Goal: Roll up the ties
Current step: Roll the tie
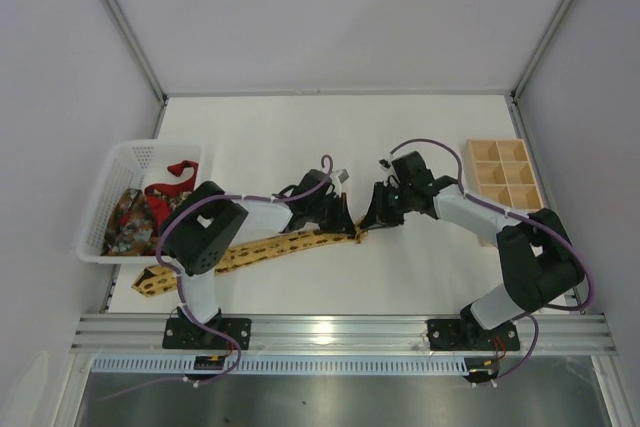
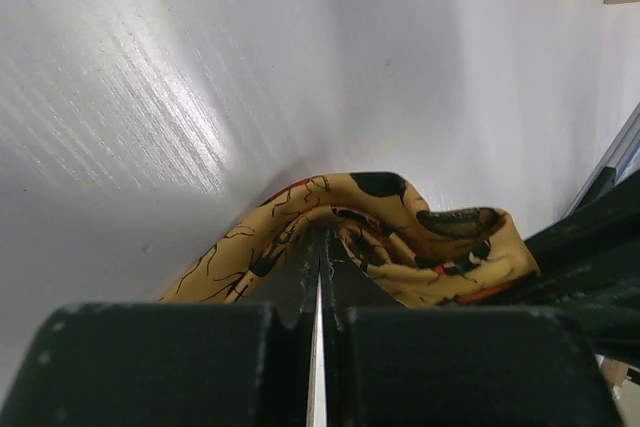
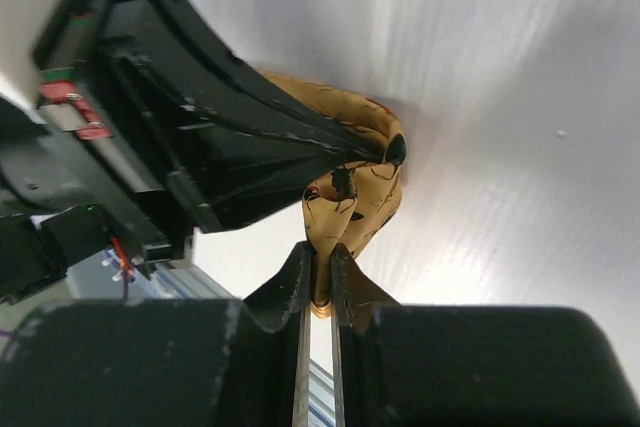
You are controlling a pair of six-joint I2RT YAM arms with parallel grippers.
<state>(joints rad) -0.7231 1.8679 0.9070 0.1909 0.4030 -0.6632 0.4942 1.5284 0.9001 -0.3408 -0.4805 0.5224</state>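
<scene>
The yellow-gold tie lies on the white table, running from the near left up toward the middle. Its far end is folded over between the two arms. My left gripper is shut on that fold; in the left wrist view the tie curls around the left gripper. My right gripper faces it from the right. In the right wrist view the right gripper is shut on the tie, pinching its loose end. The left arm's black fingers reach in just above. A red tie and a dark patterned tie lie in the basket.
A white mesh basket stands at the left edge of the table. A wooden box with several compartments stands at the back right. Purple cables loop over both arms. A metal rail runs along the near edge.
</scene>
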